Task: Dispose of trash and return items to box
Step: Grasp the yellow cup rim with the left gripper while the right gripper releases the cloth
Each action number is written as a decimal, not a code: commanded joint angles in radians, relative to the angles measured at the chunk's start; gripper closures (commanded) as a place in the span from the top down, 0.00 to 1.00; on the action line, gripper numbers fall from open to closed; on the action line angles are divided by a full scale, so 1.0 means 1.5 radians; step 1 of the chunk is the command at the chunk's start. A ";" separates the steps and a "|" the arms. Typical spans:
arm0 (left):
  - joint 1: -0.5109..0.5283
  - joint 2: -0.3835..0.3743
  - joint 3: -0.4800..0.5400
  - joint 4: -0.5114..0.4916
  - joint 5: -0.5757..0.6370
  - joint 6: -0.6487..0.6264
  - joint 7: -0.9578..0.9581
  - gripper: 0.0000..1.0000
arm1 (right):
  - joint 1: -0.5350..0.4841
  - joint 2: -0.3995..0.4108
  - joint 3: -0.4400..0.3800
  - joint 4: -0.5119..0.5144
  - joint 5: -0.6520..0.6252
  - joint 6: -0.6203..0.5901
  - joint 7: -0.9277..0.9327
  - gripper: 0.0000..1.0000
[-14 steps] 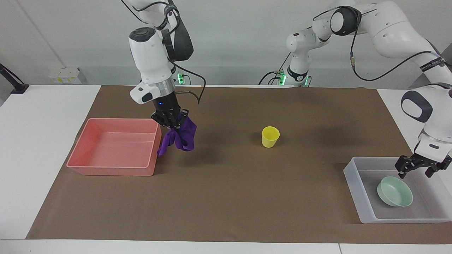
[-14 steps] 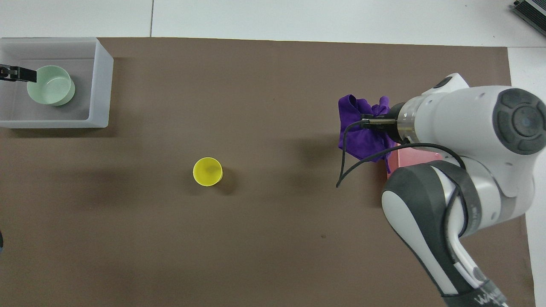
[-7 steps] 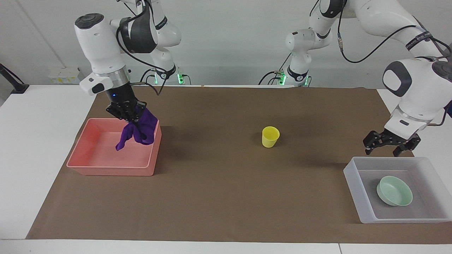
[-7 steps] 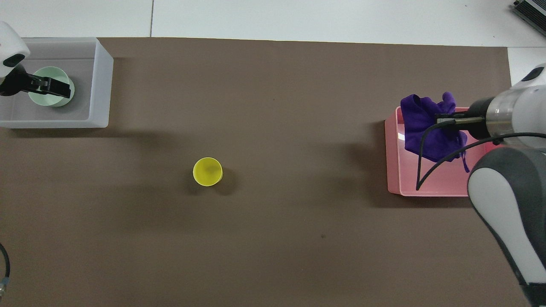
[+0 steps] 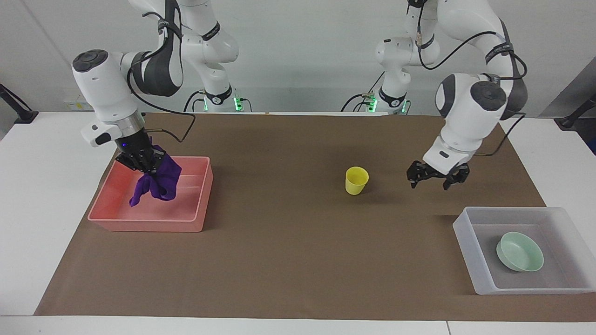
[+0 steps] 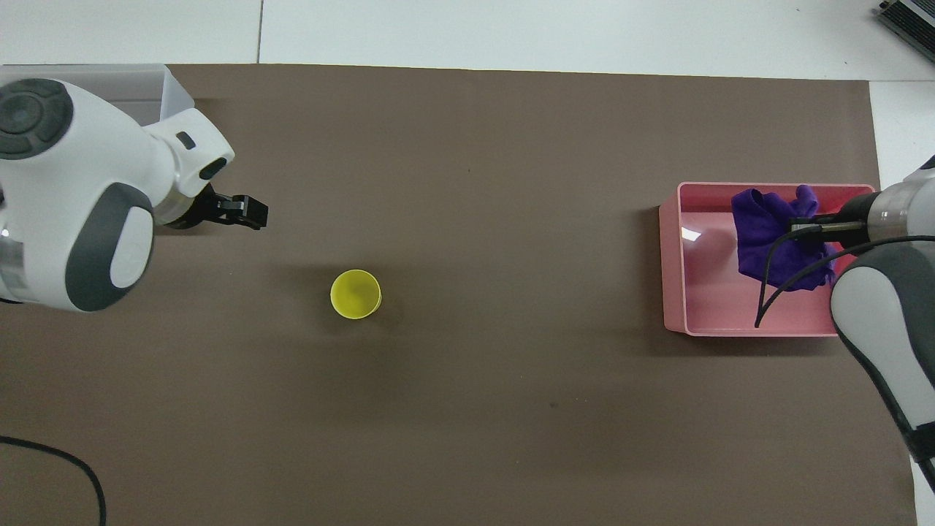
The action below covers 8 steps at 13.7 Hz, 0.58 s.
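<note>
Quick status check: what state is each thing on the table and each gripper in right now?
purple cloth: held, hanging over the pink tray
yellow cup: upright, loose on the mat
green bowl: in the grey box
right gripper: shut on cloth
left gripper: open, over the mat

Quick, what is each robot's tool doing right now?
Left tool: open, empty, above the mat beside the yellow cup.
Right tool: shut on the purple cloth, over the pink tray.

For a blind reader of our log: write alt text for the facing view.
The right gripper holds a soft deep-purple cloth hanging over the shallow pink plastic tray. The left gripper, fingers open, hovers over the brown mat between a small yellow plastic cup and the translucent whitish-grey plastic tray, which holds a pale mint-green round bowl.
</note>
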State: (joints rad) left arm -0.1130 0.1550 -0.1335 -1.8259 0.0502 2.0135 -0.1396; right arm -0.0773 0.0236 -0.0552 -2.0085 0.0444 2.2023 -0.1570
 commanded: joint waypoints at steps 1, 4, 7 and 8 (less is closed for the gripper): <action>-0.062 -0.065 0.013 -0.145 -0.006 0.130 -0.095 1.00 | -0.022 0.023 0.009 -0.021 -0.009 0.048 -0.013 0.00; -0.106 -0.085 0.012 -0.230 -0.006 0.234 -0.155 1.00 | -0.030 0.041 0.009 -0.049 -0.009 0.089 -0.016 0.00; -0.129 -0.085 0.013 -0.265 -0.006 0.255 -0.164 1.00 | -0.033 0.069 0.009 -0.058 -0.009 0.118 -0.011 0.00; -0.130 -0.085 0.012 -0.286 -0.006 0.286 -0.163 1.00 | -0.033 0.075 0.009 -0.061 -0.009 0.121 -0.011 0.00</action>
State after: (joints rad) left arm -0.2877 0.0677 -0.1335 -2.1751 0.0502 2.3741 -0.3752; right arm -0.1099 0.1318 -0.0543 -2.0819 0.0443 2.3582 -0.1603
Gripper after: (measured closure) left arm 0.000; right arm 0.916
